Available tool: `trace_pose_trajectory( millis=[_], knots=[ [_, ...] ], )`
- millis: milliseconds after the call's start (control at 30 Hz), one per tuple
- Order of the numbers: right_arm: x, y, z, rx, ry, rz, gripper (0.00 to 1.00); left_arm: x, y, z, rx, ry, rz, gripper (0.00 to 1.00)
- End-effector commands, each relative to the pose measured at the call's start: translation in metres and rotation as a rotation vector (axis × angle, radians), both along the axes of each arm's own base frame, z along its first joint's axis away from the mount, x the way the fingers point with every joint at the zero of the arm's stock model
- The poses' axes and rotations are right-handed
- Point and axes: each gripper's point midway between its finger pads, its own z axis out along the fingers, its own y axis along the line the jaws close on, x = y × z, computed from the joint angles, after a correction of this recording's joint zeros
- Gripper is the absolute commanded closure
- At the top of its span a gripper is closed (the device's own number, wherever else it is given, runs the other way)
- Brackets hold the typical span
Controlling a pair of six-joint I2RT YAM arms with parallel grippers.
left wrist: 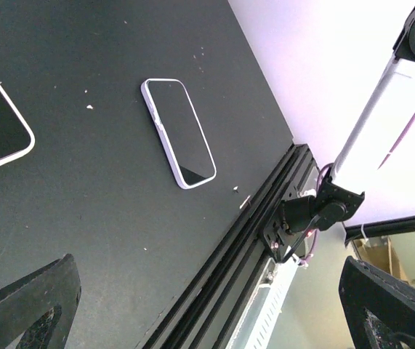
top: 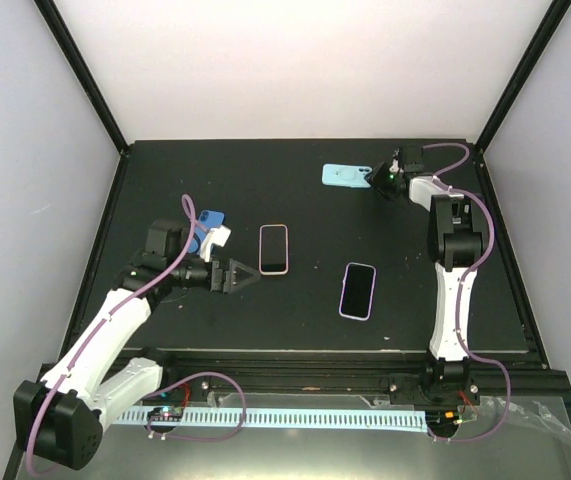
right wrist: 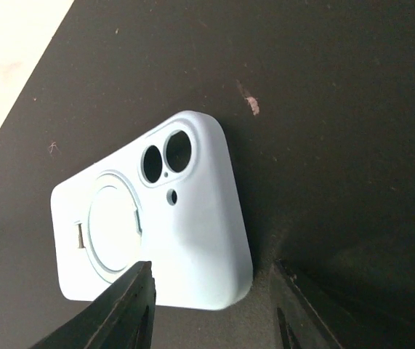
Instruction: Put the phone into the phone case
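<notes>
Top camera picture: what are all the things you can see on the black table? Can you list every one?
phone case: one, light blue, far right part of the table, back side up
pink-edged phone: one, black screen, middle of the table
lilac-edged phone: one, black screen, nearer the front, right of the pink-edged one
blue thing: one, blue, behind the left arm's wrist; too hidden to say what it is
table: one, black
left gripper: one, black, open and holding nothing, just left of the pink-edged phone
right gripper: one, black, open, its fingers on either side of one end of the phone case
</notes>
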Motion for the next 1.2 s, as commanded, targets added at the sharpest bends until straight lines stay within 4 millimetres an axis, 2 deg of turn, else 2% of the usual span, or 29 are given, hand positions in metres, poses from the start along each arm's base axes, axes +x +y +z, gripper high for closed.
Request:
trace_pose_trajectory(
  millis=[0,67,300,467,733,900,967,1067,1167],
  knots=[
    [0.000,0.003,-0.014,0.015,0.043,0.022,0.57,-0.001,0.001,0.009,-0.018,-0.028,-0.014,0.01],
    [0.002,0.004,-0.014,0.018,0.043,0.025,0.60,0.000,0.002,0.009,-0.019,-0.027,-0.012,0.01],
    [0.004,0.005,-0.014,0.028,0.048,0.017,0.86,0.002,0.004,0.010,-0.020,-0.031,0.000,0.01],
    [0.001,0.007,-0.012,0.040,0.028,0.033,0.99,0.003,0.006,0.010,-0.021,-0.033,0.008,0.01],
    [-0.010,0.013,0.004,0.045,-0.011,0.086,0.99,0.005,0.008,0.010,-0.019,-0.034,0.020,0.01],
    [-0.019,0.014,0.021,0.012,-0.025,0.119,0.99,0.005,0.009,0.010,-0.017,-0.040,0.027,0.01],
    [-0.026,0.019,0.027,0.000,-0.022,0.134,0.99,0.005,0.009,0.010,-0.017,-0.041,0.028,0.01],
    [-0.039,0.038,0.032,-0.019,-0.015,0.192,0.99,0.006,0.010,0.010,-0.016,-0.040,0.031,0.01],
    [-0.040,0.041,0.042,-0.041,-0.042,0.197,0.96,0.007,0.010,0.010,-0.017,-0.038,0.033,0.01]
  ],
)
